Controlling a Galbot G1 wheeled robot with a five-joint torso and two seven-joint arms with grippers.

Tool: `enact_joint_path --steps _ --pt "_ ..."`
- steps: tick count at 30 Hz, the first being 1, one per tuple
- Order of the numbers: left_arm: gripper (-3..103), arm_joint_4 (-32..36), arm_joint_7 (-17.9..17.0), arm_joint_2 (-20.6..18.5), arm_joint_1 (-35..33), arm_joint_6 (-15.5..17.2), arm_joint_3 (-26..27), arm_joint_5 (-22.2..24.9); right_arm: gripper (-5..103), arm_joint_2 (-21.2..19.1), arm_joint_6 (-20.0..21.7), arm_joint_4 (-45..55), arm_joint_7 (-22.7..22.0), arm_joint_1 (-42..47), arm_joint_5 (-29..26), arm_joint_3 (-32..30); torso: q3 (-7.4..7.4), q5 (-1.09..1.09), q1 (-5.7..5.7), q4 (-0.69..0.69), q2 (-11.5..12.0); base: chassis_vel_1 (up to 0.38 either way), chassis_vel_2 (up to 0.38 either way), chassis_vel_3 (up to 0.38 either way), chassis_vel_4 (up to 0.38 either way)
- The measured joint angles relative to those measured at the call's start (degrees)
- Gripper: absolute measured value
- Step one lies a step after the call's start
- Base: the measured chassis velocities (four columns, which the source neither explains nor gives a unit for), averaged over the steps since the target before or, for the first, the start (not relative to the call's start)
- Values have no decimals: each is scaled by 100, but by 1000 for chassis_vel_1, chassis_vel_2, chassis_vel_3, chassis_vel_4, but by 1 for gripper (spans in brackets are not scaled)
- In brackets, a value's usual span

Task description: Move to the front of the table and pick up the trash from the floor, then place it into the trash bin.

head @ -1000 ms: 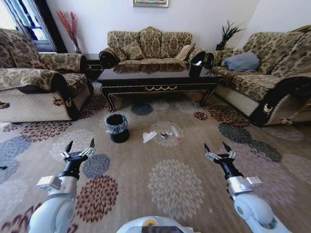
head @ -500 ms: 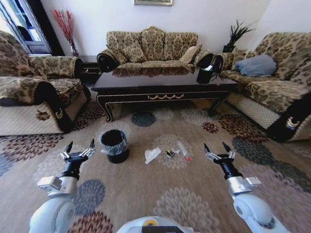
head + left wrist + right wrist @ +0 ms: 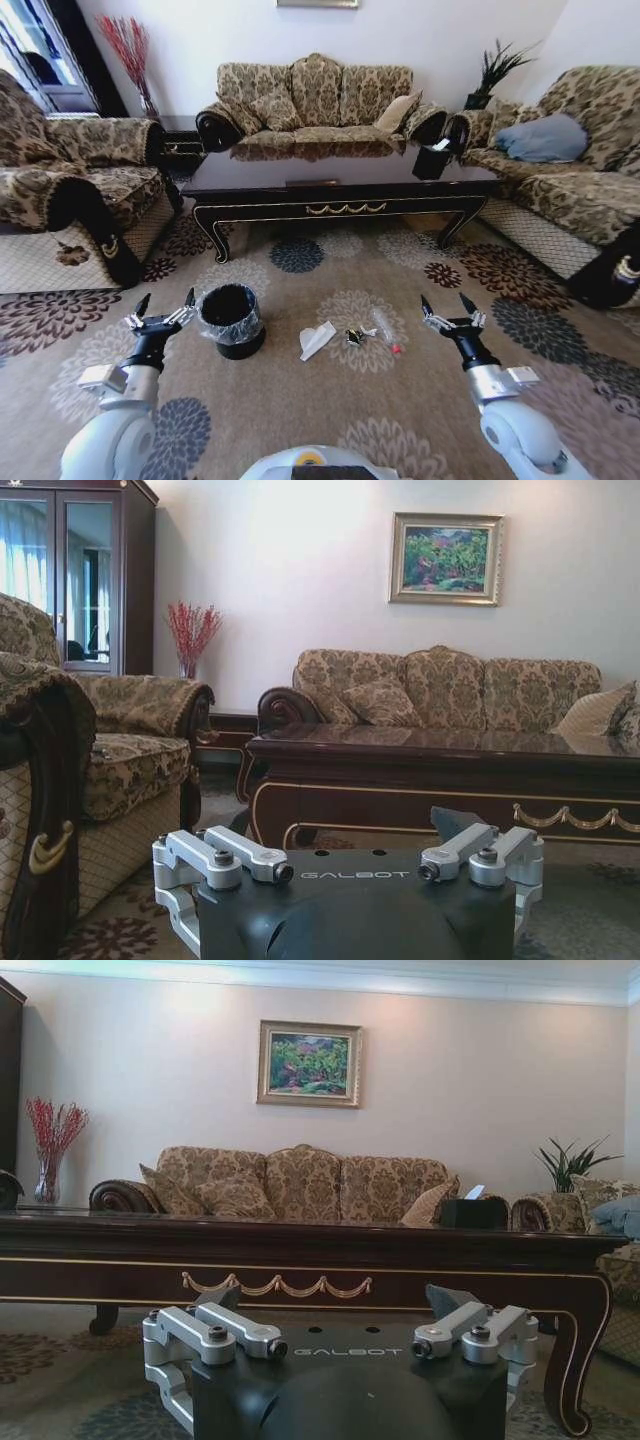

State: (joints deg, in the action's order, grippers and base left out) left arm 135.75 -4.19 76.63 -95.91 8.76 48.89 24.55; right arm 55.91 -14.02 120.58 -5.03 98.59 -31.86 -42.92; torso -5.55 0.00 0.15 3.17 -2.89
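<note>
Trash [image 3: 348,337] lying on floor between both grippers | nearer right gripper [image 3: 450,315]; bin [image 3: 230,320] beside left gripper [image 3: 162,312] | both spread, holding nothing

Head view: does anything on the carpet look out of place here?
Yes. Litter lies on the patterned carpet before the table: a folded white paper scrap, a tiny dark wrapper and a clear red-capped tube, all beside the upright trash bin, not in it. Both grippers, left and right, hover open.
</note>
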Motion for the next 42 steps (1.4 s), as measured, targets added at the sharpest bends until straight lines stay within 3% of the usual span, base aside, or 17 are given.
enact_joint_path --steps 18,22,25,26,27,31,32,33,35,36,42 --pt "100 -20 -14 -24 -1 40 -3 -51 100 32 -150 -46 63 -24 29 44 -4 0 4 -2 1 -68 73 71 -76" --pt "100 2 -390 -146 182 325 15 174 100 53 -163 -66 38 -43 123 52 -7 -1 7 -3 2 -95 114 122 -110" --pt "100 31 -961 -443 480 926 102 846 100 64 -163 -90 -23 -48 202 59 -5 -1 5 -2 2 -19 26 14 -16" --pt "100 24 -1180 -616 602 1342 146 1179 100 69 -163 -100 -64 -50 228 71 -3 -1 3 -2 1 0 0 0 0" --pt "100 24 -1180 -616 602 1342 146 1179 100 69 -163 -100 -64 -50 228 71 -3 -1 3 -2 1 0 0 0 0" --pt "100 -165 -1751 -1206 1016 2735 245 2280 100 97 -163 -159 -196 -79 385 119 -3 0 2 0 1 17 -26 -16 22" --pt "100 -285 -2043 -1379 1172 3172 248 2859 100 115 -163 -178 -205 -86 446 133 -4 -1 3 -1 1 0 0 0 0" --pt "100 -285 -2043 -1379 1172 3172 248 2859 100 115 -163 -178 -205 -86 446 133 -4 -1 3 -1 1 0 0 0 0" --pt "100 -502 -2310 -1541 1346 3358 197 3520 100 138 -158 -188 -206 -86 502 159 -4 0 3 -1 1 0 0 0 0" --pt "100 -628 -2344 -1589 1411 3400 161 3637 100 146 -153 -192 -207 -84 517 169 -4 0 4 -2 1 0 0 0 0" --pt "100 -1443 -2343 -1675 1743 3415 -99 3658 100 185 -142 -273 -214 -71 653 215 -4 -1 3 -1 1 0 0 0 0"
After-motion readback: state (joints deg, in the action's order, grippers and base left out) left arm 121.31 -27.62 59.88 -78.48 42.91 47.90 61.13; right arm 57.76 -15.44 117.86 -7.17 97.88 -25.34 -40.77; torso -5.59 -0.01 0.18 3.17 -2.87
